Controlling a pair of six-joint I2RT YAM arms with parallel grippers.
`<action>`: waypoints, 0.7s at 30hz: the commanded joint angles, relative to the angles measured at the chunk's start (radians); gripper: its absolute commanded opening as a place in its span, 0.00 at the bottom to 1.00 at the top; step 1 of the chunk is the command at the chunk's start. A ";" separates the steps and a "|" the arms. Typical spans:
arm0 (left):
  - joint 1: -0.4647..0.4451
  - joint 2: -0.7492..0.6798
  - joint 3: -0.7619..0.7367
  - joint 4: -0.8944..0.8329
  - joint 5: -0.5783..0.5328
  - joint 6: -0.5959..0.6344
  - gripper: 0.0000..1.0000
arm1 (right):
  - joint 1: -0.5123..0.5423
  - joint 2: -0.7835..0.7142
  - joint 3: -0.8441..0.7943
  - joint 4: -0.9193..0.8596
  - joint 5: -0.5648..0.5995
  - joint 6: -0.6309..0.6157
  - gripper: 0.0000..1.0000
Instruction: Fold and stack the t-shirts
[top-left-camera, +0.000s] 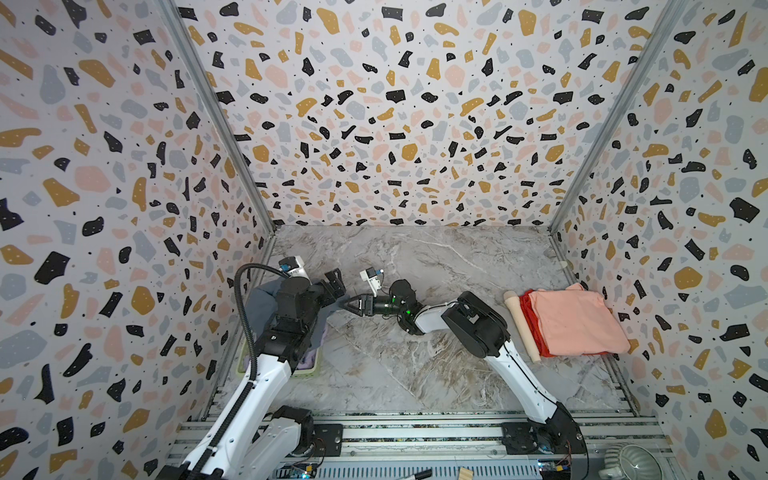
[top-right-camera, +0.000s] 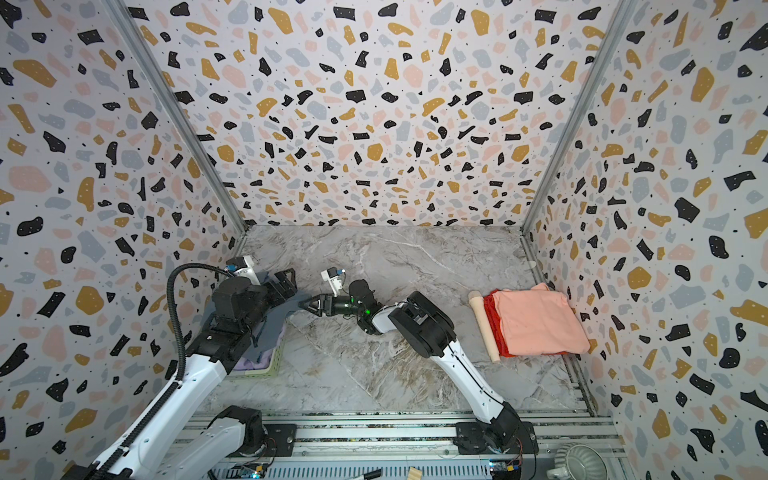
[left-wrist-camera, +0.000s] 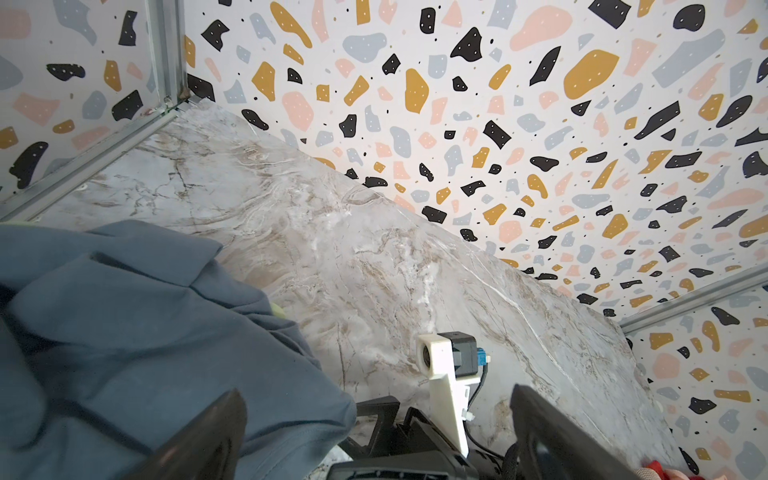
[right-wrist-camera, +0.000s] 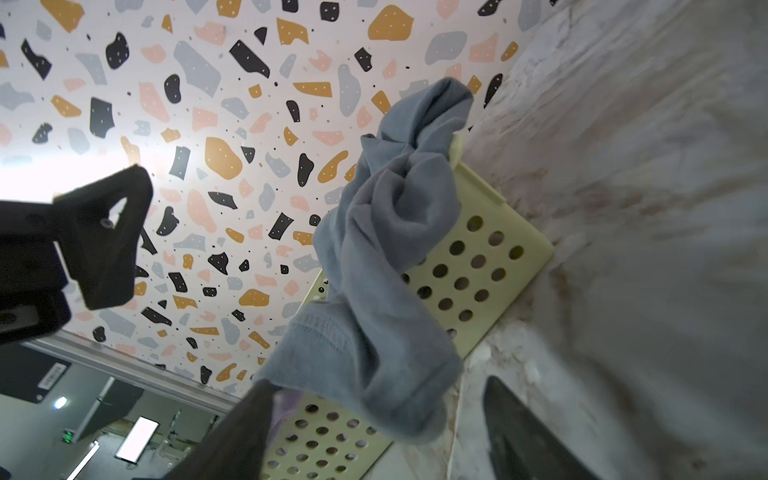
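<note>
Well, at eight o'clock on the table (top-left-camera: 415, 270) the pale green basket (top-right-camera: 274, 365) holds the lilac t-shirt (top-right-camera: 249, 363), and the blue-grey t-shirt (top-left-camera: 259, 301) spills over its rim. The left gripper (top-left-camera: 336, 286) hovers above it, jaws wide. The right gripper (top-left-camera: 347, 305) reaches across, jaws half-narrowed around that shirt's corner; grip unclear. At three o'clock, the salmon t-shirt (top-left-camera: 575, 322) tops the red t-shirt (top-left-camera: 534, 328).

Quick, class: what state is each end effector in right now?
Left end effector: open, holding nothing.
Right end effector: open, jaws astride the blue-grey t-shirt, not yet clamped.
</note>
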 joint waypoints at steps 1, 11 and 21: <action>0.010 -0.014 0.003 -0.002 -0.011 0.020 0.99 | 0.007 -0.021 0.052 0.045 -0.002 0.018 0.50; 0.028 -0.041 -0.011 -0.025 -0.046 0.018 1.00 | -0.020 -0.191 -0.033 0.012 0.004 -0.052 0.00; 0.031 -0.077 0.095 -0.032 0.085 0.133 0.99 | -0.128 -0.752 -0.148 -0.448 0.092 -0.573 0.00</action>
